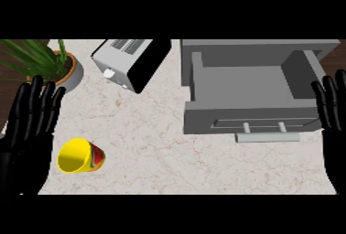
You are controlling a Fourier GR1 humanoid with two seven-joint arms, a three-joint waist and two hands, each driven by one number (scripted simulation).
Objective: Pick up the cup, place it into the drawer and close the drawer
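One yellow cup (pixel 79 156), one open drawer (pixel 243 87), one toaster (pixel 121 59), one potted plant (pixel 40 59), left hand (pixel 27 123) and right hand (pixel 331 107) straight-fingered, empty

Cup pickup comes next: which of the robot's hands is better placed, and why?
Probably the left hand: it rests open beside the cup; the right hand is far off, by the open drawer.

One cup (pixel 79 156), one drawer (pixel 251 86), one toaster (pixel 126 62), one plant (pixel 32 57), two hands (pixel 28 124) (pixel 331 106).
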